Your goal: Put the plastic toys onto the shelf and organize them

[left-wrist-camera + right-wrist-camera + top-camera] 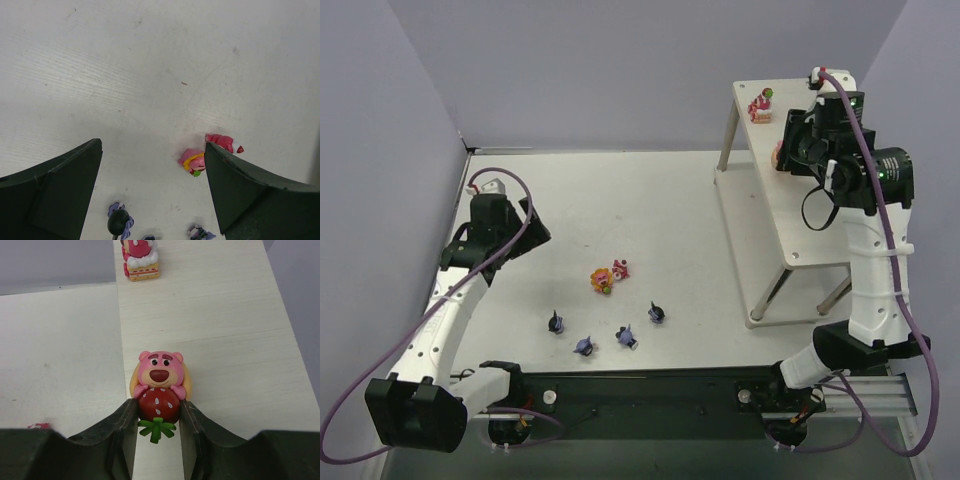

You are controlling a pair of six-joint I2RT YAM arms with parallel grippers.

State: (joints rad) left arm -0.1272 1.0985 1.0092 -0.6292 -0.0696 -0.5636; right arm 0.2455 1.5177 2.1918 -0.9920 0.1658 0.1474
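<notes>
Between the fingers of my right claw point(158, 409) sits a pink bear point(160, 371), pinched low down by the red strawberry point(159, 402) at its front, the jaws closed snugly on both sides. It is over the top board of the shelf point(225, 340), close to that board's left edge; whether its base touches the wood I cannot tell. Further along the same board stands a cake toy point(141, 260), well apart from the bear.

The edge is my main worry. If I let go with the bear so near it, a small nudge from an opening finger could send it over the side onto the table point(650, 200). My grip is low and on a rounded part, so the bear may also rock or tip as the fingers part, more so if it is not fully down. A finger dragging on the strawberry's green leaves could pull it askew.

My left claw point(152, 145) hangs wide open and holds nothing, above the table. Two bright toys point(610, 275) lie just past its right finger, and four dark toys point(627, 337) are scattered nearer me. A careless descent there could knock the two bright ones apart.
</notes>
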